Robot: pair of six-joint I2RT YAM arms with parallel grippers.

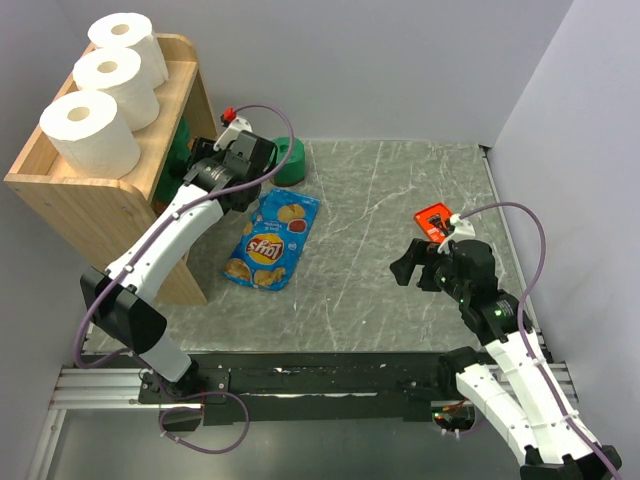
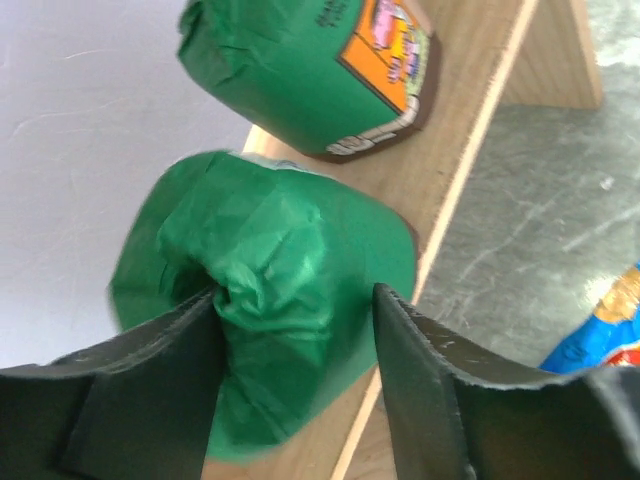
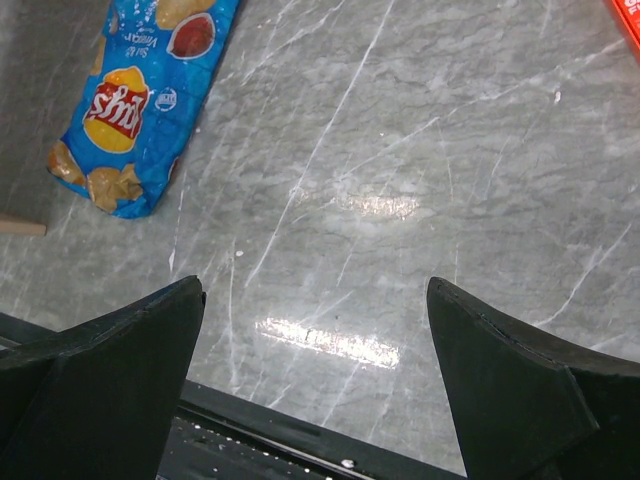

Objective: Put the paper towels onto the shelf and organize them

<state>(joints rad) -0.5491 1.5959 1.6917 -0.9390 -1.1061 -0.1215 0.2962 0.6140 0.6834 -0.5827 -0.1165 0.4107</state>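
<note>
Low on the shelf [image 2: 470,130], a crumpled dark green roll [image 2: 300,235], between the opening fingers of the left gripper [image 2: 295,298].

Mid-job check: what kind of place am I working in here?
Probably a lab test cell, not a home: plain partition walls box in a marble-look table, and a metal rail runs along its near edge.
</note>
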